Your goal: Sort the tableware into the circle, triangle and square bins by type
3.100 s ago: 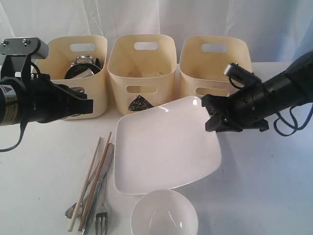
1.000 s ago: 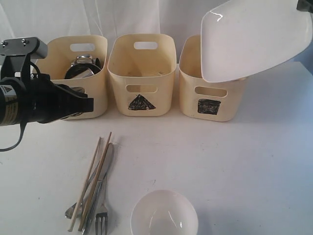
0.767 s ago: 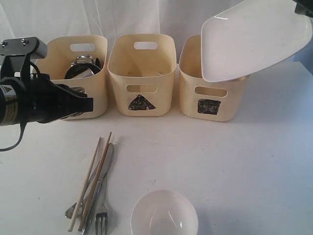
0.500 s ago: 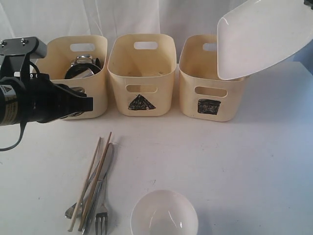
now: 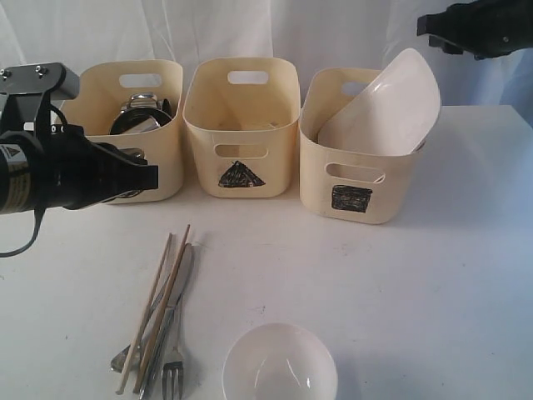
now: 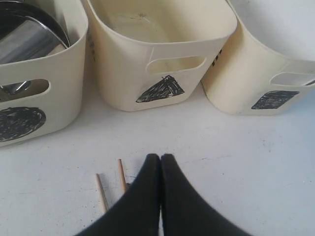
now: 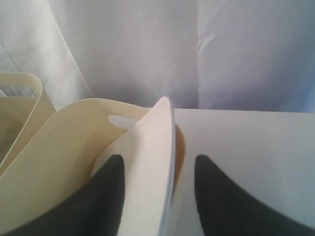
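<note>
- White tabletop; white square plate leans tilted inside square bin.
- Right gripper hangs above it, jaws spread.
- Left gripper hovers over chopsticks, jaws pressed together.

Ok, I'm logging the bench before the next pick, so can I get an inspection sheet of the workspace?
Surface: white table, no spills seen.
Job's things: plate leans tilted in the square bin, its top above the rim; steel pieces in the circle bin; nothing seen in the triangle bin; chopsticks, knife, fork and spoon bunched on the table; bowl upright nearest the camera.
Clutter: nothing seen.
Hands: left hand shut, empty, above the chopstick ends; right hand open, fingers clear above the plate's upper edge.
Cables: black cable loops down at the exterior view's left edge.
Surroundings: white cloth backdrop.
</note>
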`<action>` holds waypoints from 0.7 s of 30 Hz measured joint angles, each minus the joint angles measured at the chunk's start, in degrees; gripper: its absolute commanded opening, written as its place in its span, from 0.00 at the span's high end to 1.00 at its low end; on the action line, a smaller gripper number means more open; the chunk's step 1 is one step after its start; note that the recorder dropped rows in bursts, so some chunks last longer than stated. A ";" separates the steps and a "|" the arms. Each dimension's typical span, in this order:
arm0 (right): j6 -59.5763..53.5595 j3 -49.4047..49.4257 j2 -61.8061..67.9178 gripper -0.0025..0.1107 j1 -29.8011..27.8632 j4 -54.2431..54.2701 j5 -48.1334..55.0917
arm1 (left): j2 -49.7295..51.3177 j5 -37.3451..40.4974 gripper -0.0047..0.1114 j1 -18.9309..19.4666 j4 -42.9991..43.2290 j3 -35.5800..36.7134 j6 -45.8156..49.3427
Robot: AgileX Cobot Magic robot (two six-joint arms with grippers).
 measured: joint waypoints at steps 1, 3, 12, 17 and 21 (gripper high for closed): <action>0.00 0.00 -0.50 0.79 0.00 0.00 0.13 | 0.00 0.22 0.96 0.00 0.00 0.00 0.00; 0.00 0.00 -2.22 0.98 0.00 0.00 0.37 | 0.00 0.47 0.96 0.00 0.00 0.00 0.00; -8.66 3.51 -18.36 0.98 1.16 2.26 16.86 | 0.00 1.28 0.96 0.00 0.00 0.00 0.00; -14.92 15.27 -30.45 0.98 3.53 12.23 16.05 | 0.00 1.39 0.96 0.00 0.23 0.00 0.00; -18.89 25.33 -40.76 0.98 5.02 16.63 12.80 | 0.00 1.39 0.96 0.00 1.55 0.00 0.00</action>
